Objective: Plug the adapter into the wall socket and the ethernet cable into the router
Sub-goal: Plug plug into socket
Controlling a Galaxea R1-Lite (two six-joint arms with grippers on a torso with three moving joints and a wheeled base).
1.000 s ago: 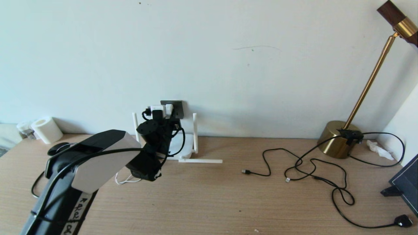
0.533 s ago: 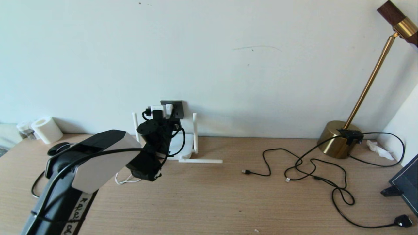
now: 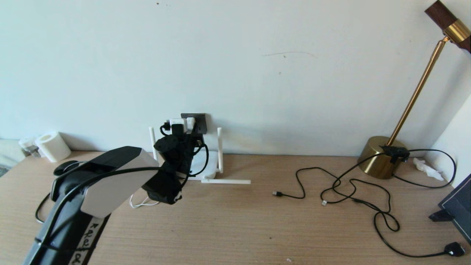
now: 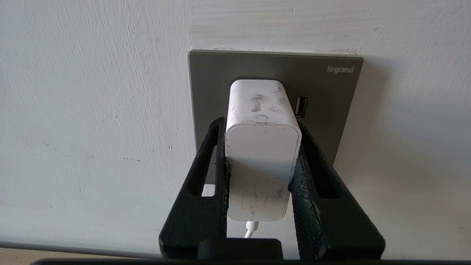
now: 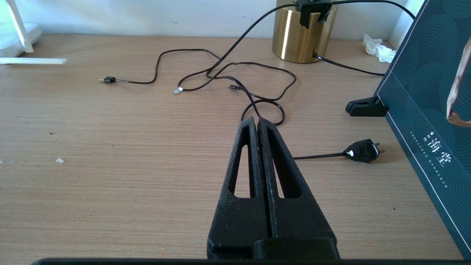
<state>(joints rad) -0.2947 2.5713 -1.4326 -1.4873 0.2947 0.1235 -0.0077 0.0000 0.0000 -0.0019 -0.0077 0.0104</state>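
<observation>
On the far left of my head view a paper roll (image 3: 52, 146) sits by the wall on the desk (image 3: 235, 228). Next comes my left arm, reaching up to the wall, and my left gripper (image 3: 183, 127) is at the socket (image 3: 200, 121). From the head I only see a clutter of black and white there. My left wrist view tells it properly: my two fingers (image 4: 309, 176) are clamped on the sides of the adapter (image 4: 262, 147), one on each flank, and the adapter's far end meets the socket (image 4: 331, 95) plate, its white cord leaving the near end. How deep the pins sit I cannot tell.

Just below, the router (image 3: 204, 165) stands against the wall, partly behind my arm, one antenna lying flat on the desk.

Moving right, thin black cables (image 3: 349, 187) loop across the desk toward the brass lamp (image 3: 382, 156).

My right gripper (image 5: 256, 123) shows only in its own wrist view, fingers pressed together on nothing, hovering over the desk. That view also picks out a small black plug (image 5: 362, 151) beside a dark box (image 5: 423, 92).
</observation>
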